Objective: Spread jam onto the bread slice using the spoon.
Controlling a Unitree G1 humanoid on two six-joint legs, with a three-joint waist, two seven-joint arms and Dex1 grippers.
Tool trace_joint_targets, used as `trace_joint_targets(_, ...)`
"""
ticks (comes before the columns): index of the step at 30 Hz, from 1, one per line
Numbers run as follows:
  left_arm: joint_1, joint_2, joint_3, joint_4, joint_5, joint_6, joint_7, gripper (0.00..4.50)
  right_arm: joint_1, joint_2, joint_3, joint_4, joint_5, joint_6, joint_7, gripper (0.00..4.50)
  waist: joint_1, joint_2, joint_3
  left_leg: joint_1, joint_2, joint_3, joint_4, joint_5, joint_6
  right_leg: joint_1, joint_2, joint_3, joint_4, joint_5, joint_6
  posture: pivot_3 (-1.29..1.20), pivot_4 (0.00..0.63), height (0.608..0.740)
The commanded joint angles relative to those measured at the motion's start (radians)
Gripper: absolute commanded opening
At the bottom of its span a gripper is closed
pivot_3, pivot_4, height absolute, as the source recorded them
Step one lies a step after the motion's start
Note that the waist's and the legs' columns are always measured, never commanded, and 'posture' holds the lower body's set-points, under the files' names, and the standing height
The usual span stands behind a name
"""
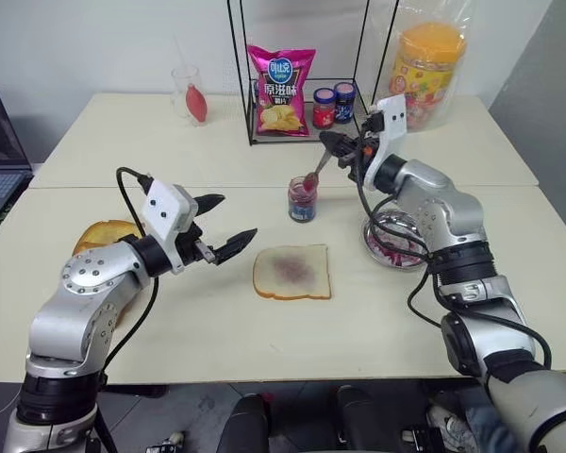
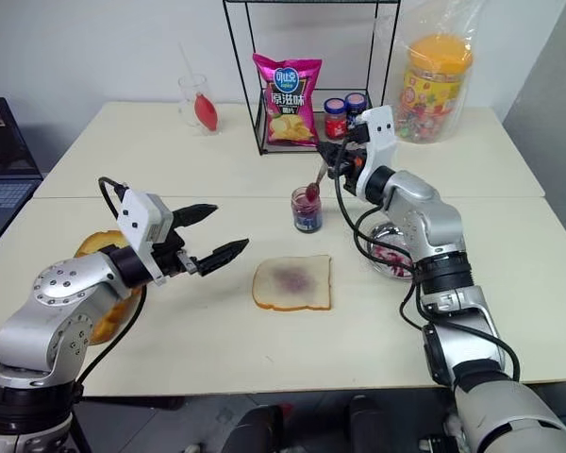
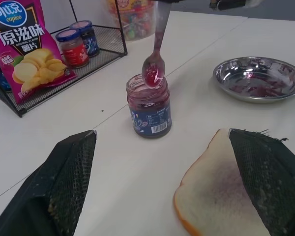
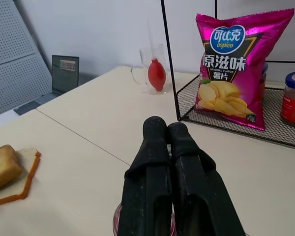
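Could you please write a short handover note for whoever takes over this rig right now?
Right gripper: shut on the spoon, whose bowl hangs at the mouth of the open jam jar.
Left gripper: open, empty, hovering left of the bread slice.
Bread slice lies flat in front of the jar, with a faint purple smear in its middle.
Done: a first thin smear.
Left: carry the jam across and spread it over the slice.

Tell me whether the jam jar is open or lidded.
Open: the jar stands upright with no lid, and the spoon bowl hangs at its mouth.
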Motion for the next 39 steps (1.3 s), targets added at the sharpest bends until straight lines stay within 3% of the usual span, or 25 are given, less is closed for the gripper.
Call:
trace_joint_targets(1, -0.019, -0.004, -0.001, -0.023, -0.001, -0.006, 0.010, 4.50, -0.050, 0.013, 0.027, 0.038, -0.081, -0.107, 0.037, 0.01, 0.000, 0.000, 0.000, 0.000, 0.000, 0.000, 0.000, 0.000, 0.000, 0.000, 0.000, 0.000, 0.000, 0.000, 0.000, 0.00, 0.150, 0.740)
trace_joint_targets(7, -0.023, -0.003, -0.004, -0.024, 0.002, -0.001, 0.016, 4.50, -0.065, 0.038, 0.090, 0.145, -0.218, -0.253, 0.066, 0.01, 0.000, 0.000, 0.000, 0.000, 0.000, 0.000, 0.001, 0.000, 0.000, 0.000, 0.000, 0.000, 0.000, 0.000, 0.000, 0.00, 0.150, 0.740)
trace_joint_targets(13, -0.014, 0.001, -0.010, -0.039, 0.000, 0.005, 0.019, 4.50, -0.074, 0.066, 0.074, 0.187, -0.228, -0.234, 0.093, 0.01, 0.000, 0.000, 0.000, 0.000, 0.000, 0.000, 0.001, 0.000, 0.000, 0.000, 0.000, 0.000, 0.000, 0.000, 0.000, 0.00, 0.150, 0.740)
trace_joint_targets(24, -0.016, -0.004, -0.020, -0.025, 0.007, -0.003, 0.024, 4.50, -0.125, 0.128, -0.105, 0.153, -0.064, 0.084, 0.038, 0.01, 0.000, 0.000, 0.000, 0.000, 0.000, -0.001, 0.002, 0.000, 0.000, 0.000, 0.000, -0.001, 0.001, 0.000, 0.000, 0.00, 0.150, 0.740)
trace_joint_targets(39, -0.028, -0.019, -0.014, 0.019, 0.012, -0.025, 0.026, 4.50, -0.144, 0.131, -0.212, 0.162, -0.004, 0.200, -0.035, 0.01, -0.001, 0.000, 0.000, 0.000, 0.000, -0.001, 0.002, 0.000, 0.000, 0.000, 0.000, 0.000, 0.001, 0.000, 0.000, 0.00, 0.150, 0.740)
